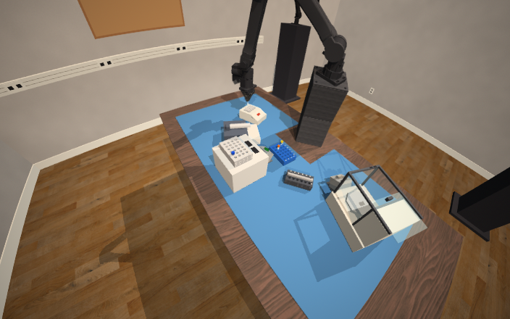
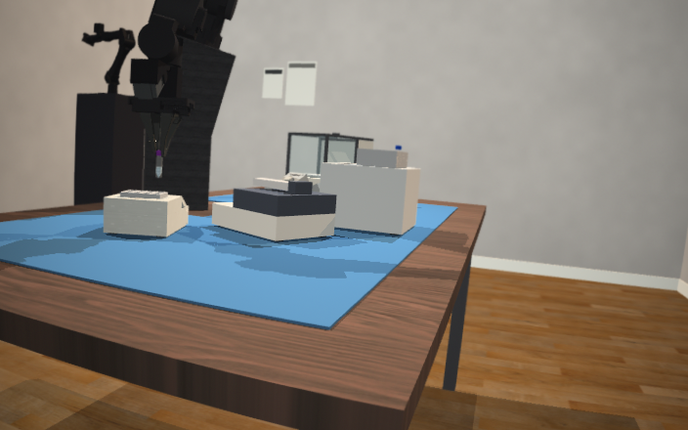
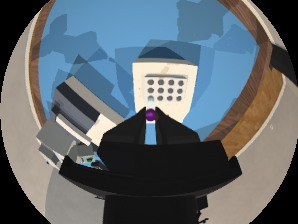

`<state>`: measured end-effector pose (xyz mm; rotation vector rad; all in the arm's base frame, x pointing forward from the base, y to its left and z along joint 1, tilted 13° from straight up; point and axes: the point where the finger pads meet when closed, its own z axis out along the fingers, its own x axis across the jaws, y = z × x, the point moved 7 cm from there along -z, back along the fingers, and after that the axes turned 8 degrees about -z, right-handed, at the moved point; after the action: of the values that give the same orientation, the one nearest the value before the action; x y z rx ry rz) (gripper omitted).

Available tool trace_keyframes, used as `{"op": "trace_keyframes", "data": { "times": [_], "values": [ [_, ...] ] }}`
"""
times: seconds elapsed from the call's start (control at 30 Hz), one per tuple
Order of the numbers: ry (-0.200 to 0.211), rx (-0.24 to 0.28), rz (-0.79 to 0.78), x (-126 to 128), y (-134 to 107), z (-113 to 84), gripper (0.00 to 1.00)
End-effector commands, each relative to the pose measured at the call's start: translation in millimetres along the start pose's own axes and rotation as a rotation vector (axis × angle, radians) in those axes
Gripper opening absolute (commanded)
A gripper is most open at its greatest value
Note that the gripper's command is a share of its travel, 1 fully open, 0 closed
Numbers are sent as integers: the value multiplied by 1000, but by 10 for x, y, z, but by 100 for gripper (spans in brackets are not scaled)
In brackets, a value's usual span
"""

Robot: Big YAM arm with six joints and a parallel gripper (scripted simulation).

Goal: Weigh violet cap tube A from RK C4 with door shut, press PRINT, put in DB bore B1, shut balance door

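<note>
My gripper [image 1: 248, 98] [image 2: 158, 150] [image 3: 151, 114] is shut on tube A [image 2: 158, 168] [image 3: 150, 115] by its violet cap. The tube hangs upright, clear above the dry block [image 1: 251, 114] [image 2: 136, 215] [image 3: 140, 95]. In the wrist view its lower end covers the front of the block's leftmost column; the bores that show look empty. The balance [image 1: 340, 223] stands at the right of the top view. Its glass door pane [image 1: 411, 232] juts out past the box frame, so the door looks open. Its pan [image 1: 361, 203] shows no tube. PRINT and the lamp cannot be made out.
The spectrophotometer [image 1: 253, 133] [image 2: 276, 225] [image 3: 95, 107] stands beside the dry block. Beyond it are the tall mixer [image 1: 248, 176] [image 2: 367, 197] with a blue-capped tube, the magnet block [image 1: 298, 180] and the blue tube rack [image 1: 285, 156] with orange and yellow caps. A green cap [image 1: 266, 148] shows beside the rack.
</note>
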<state>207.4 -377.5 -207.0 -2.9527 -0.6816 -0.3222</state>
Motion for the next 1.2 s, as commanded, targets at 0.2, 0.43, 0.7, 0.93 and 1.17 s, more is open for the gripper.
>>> {"op": "trace_keyframes", "data": {
  "times": [0.2, 0.43, 0.7, 0.93, 1.17],
  "values": [
    [0, 0, 2, 54, -18, 95, 9],
    [1, -19, 7, 16, 74, 186, 9],
    [1, -16, 1, 46, 82, 294, 9],
    [0, -15, 1, 14, 65, 207, 9],
    [0, -15, 1, 13, 60, 207, 9]
  ]
}}
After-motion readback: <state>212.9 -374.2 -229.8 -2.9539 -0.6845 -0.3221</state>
